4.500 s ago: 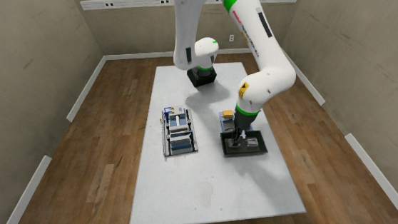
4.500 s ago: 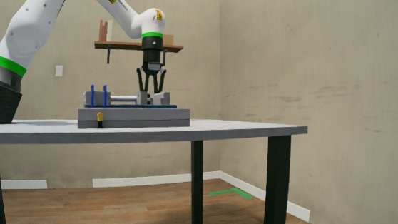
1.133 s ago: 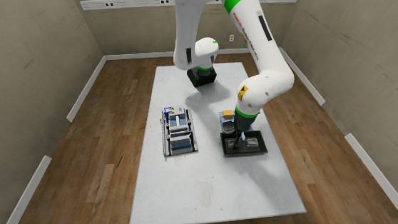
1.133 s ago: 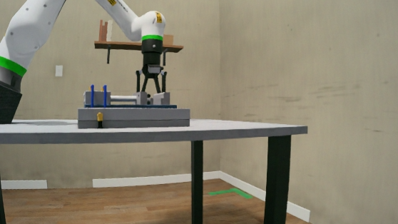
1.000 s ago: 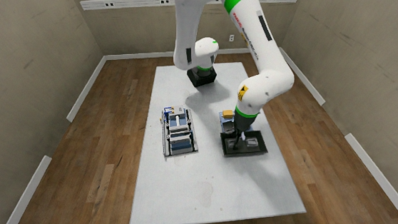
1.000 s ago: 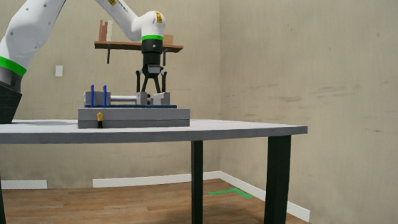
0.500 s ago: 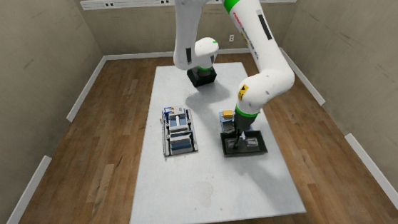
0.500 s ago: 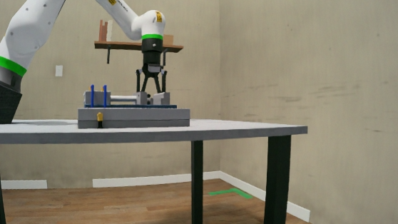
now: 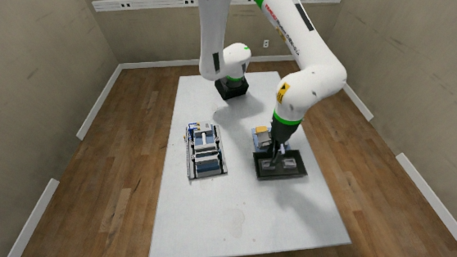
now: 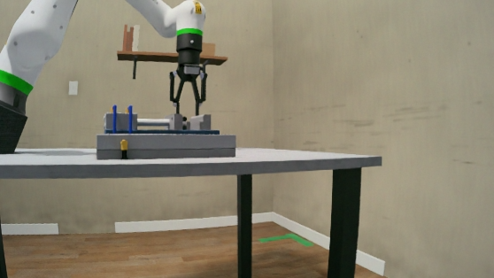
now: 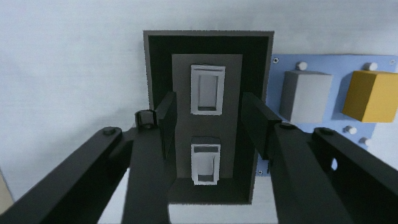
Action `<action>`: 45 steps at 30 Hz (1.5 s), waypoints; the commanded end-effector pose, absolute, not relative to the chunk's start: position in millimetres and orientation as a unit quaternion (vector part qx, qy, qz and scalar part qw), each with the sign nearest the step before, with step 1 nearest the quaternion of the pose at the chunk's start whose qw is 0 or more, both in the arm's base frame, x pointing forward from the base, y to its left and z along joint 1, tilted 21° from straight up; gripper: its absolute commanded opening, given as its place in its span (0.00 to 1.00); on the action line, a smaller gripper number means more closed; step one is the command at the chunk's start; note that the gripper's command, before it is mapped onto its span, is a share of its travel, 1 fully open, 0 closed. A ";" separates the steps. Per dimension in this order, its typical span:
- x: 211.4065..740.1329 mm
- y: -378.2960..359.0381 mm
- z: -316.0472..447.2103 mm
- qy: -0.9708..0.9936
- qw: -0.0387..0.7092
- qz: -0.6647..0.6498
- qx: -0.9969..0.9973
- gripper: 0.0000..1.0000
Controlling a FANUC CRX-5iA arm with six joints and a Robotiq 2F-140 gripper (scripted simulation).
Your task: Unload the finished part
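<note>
Gripper (image 11: 216, 125): above the tray, fingers part-spread, gripping nothing.
Part (image 11: 207, 89): flat in the black tray (image 11: 159, 55), pocket up, seen between the fingers, clear of both.
Second part (image 11: 205, 163): same tray, at 6 o'clock from the first, pocket up.
Plain blocks: grey block (image 11: 304, 96) and yellow block (image 11: 371, 95) upright on the blue plate (image 11: 280, 65), at 3 o'clock from the tray.
Vise (image 9: 205, 149): well apart across the table (image 9: 229, 213).

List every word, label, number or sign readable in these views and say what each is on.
Red lettering on the arm's upper link: too blurred to read.
Yellow warning label with a black symbol on the arm's elbow: no legible words.
Small yellow label on the wrist: too small to read.
Vise, black tray, blocks: no text visible.
</note>
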State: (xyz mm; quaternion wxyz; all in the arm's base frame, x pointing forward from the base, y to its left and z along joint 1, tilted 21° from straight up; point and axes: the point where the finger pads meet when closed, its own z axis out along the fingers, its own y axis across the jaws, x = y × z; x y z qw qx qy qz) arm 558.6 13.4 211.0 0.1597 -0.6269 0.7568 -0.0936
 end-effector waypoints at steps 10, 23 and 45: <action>537.4 9.9 267.7 0.757 0.160 -0.094 -0.627 0.46; 526.9 8.2 294.7 0.757 0.160 -0.094 -0.627 0.46; 526.6 8.1 295.5 0.757 0.160 -0.094 -0.627 0.10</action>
